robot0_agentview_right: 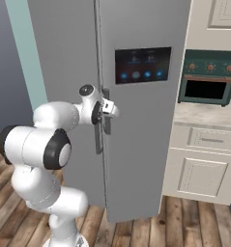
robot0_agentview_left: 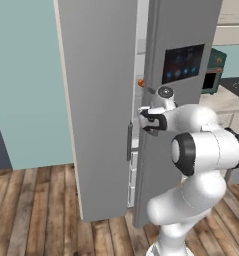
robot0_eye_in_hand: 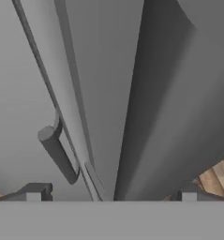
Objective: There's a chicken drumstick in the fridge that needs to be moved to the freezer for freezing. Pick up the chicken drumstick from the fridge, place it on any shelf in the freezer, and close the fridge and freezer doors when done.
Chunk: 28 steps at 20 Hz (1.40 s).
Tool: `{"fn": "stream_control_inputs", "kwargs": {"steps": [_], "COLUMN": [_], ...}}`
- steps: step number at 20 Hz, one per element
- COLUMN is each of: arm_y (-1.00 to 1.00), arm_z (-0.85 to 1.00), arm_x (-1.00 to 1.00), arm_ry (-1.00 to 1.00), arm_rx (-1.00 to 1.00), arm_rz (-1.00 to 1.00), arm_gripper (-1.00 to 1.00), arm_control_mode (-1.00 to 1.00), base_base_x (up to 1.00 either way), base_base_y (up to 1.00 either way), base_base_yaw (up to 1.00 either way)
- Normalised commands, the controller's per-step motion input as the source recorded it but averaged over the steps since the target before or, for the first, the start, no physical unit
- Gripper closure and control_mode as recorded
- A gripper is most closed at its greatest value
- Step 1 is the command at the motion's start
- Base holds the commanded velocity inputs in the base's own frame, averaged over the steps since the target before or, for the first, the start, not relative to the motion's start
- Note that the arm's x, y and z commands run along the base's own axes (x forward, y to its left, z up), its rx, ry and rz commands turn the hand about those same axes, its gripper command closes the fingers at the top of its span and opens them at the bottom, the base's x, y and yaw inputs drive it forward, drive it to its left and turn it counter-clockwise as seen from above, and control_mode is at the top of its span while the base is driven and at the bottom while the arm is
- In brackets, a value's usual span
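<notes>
Two tall gray doors stand almost together. The left door (robot0_agentview_left: 98,100) carries a slim bar handle (robot0_agentview_left: 129,142). The right door (robot0_agentview_left: 183,30) is slightly ajar and bears the dark touch-screen (robot0_agentview_right: 142,64). Through the narrow gap between them shows a strip of light interior with a small orange-red item (robot0_agentview_left: 140,83). The chicken drumstick is hidden. My gripper (robot0_agentview_left: 147,120) sits at the seam between the doors, just above the handle (robot0_agentview_right: 98,140). In the hand view its fingertips (robot0_eye_in_hand: 33,193) stand wide apart, open and holding nothing, with the handle bar (robot0_eye_in_hand: 57,152) close ahead.
A teal wall oven (robot0_agentview_right: 206,77) sits right of the appliance above a counter with cream cabinets (robot0_agentview_right: 204,173). Wooden floor (robot0_agentview_left: 31,210) lies in front, and a teal wall (robot0_agentview_left: 26,75) is on the left.
</notes>
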Motion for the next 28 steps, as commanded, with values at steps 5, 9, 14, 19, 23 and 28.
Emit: {"fn": "stream_control_inputs", "kwargs": {"steps": [5, 9, 14, 19, 23, 28], "arm_y": [-0.08, 0.00, -0.08, -0.04, 0.00, 0.00], "arm_z": [0.00, 0.00, 0.00, 0.00, 0.00, 0.00], "arm_x": [0.45, 0.11, 0.34, 0.49, 0.56, 0.66], "arm_ry": [0.03, -0.10, -0.12, -0.02, 0.00, 0.00], "arm_rx": [0.06, 0.07, 0.05, 0.00, 0.00, -0.02], "arm_rz": [-0.01, 0.03, 0.10, 0.04, 0.01, 0.00], "arm_gripper": [-1.00, -1.00, -1.00, -1.00, -1.00, -1.00], "arm_control_mode": [-1.00, -1.00, -1.00, -1.00, -1.00, -1.00], "base_base_x": [0.00, 0.00, 0.00, 0.00, 0.00, 0.00], "base_base_y": [0.00, 0.00, 0.00, 0.00, 0.00, 0.00], "base_base_yaw": [0.00, 0.00, 0.00, 0.00, 0.00, 0.00]}}
